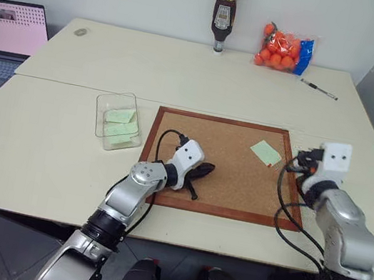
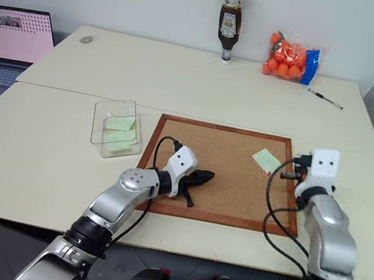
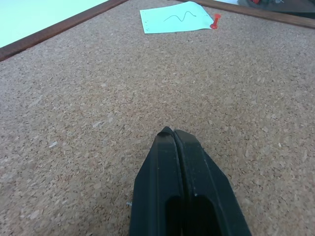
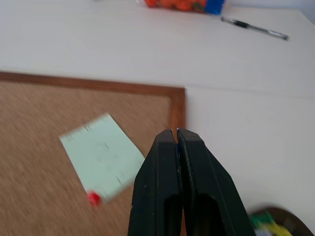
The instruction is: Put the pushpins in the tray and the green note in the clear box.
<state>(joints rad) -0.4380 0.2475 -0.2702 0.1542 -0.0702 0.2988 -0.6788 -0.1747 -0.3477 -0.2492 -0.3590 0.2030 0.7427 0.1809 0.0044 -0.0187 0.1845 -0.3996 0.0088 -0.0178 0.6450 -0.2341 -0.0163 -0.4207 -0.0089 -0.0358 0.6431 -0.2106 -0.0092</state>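
Green note (image 1: 266, 152) lies on the cork board (image 1: 223, 183) near its right edge, 1 red pushpin (image 3: 215, 20) at its corner. Left claw (image 3: 173, 133) closed, empty, over mid-board. Right claw (image 4: 177, 133) closed, empty, above the board's right frame; clear box (image 1: 116, 120) sits on the counter (image 1: 40, 150) left of the board.

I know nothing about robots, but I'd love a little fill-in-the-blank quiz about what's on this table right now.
1. The green note lies on the cork board with a ____ pushpin at its corner.
2. The clear box beside the board already holds pale ____ slips.
3. The fingers of the left gripper are ____.
4. Near the bag of oranges lies a ____.

Missing words: red; green; shut; pen
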